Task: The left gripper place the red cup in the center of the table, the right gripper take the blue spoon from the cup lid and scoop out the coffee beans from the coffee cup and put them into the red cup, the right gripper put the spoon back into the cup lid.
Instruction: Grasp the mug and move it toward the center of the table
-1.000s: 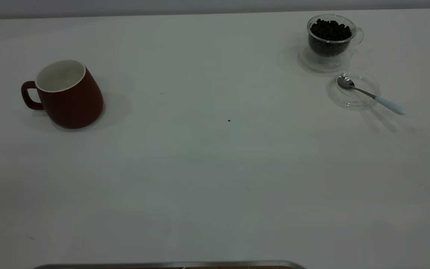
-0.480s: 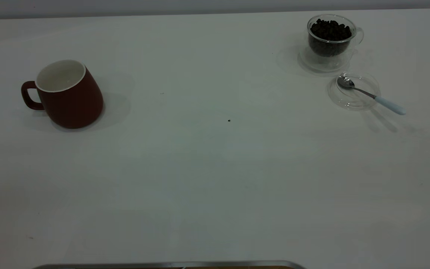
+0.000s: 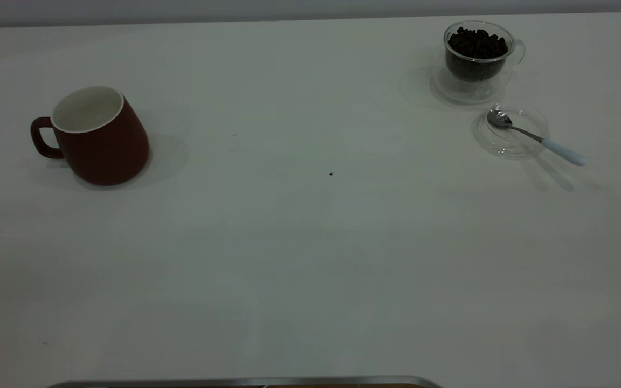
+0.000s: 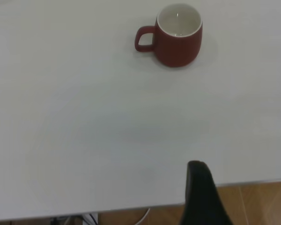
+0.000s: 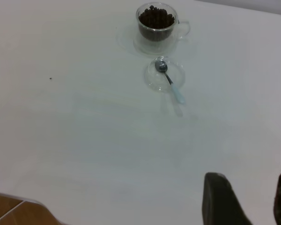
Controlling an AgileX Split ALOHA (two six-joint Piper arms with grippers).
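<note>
Bench (image 3: pixel 310 269): plain white top, rounded corner at the far right. A tiny dark speck (image 3: pixel 331 174) sits near its middle.

Red cup (image 3: pixel 97 134): upright near the left edge, handle turned toward that edge, white inside showing. Open bench lies all round it, and the whole stretch from it to the speck is bare.

Coffee cup (image 3: pixel 477 54): clear glass, upright on its wide clear base close to the far right corner, handle toward the right edge. Coffee beans (image 3: pixel 476 44) are heaped to its rim.

Cup lid (image 3: pixel 511 132): clear disc lying flat just beside the coffee cup's base, on the near side of it.

Blue spoon (image 3: pixel 534 137): metal bowl resting in the lid, pale handle reaching out over the lid's rim toward the right edge.

My left end effector (image 4: pixel 203 194): only one dark finger shows, at the near edge of the bench, well apart from the red cup; whether it is apart or together I cannot tell.

My right end effector (image 5: pixel 246 199): two fingers (image 5: pixel 220 199) spread apart with a gap between, holding nothing, over the near part of the bench, well apart from the spoon.
</note>
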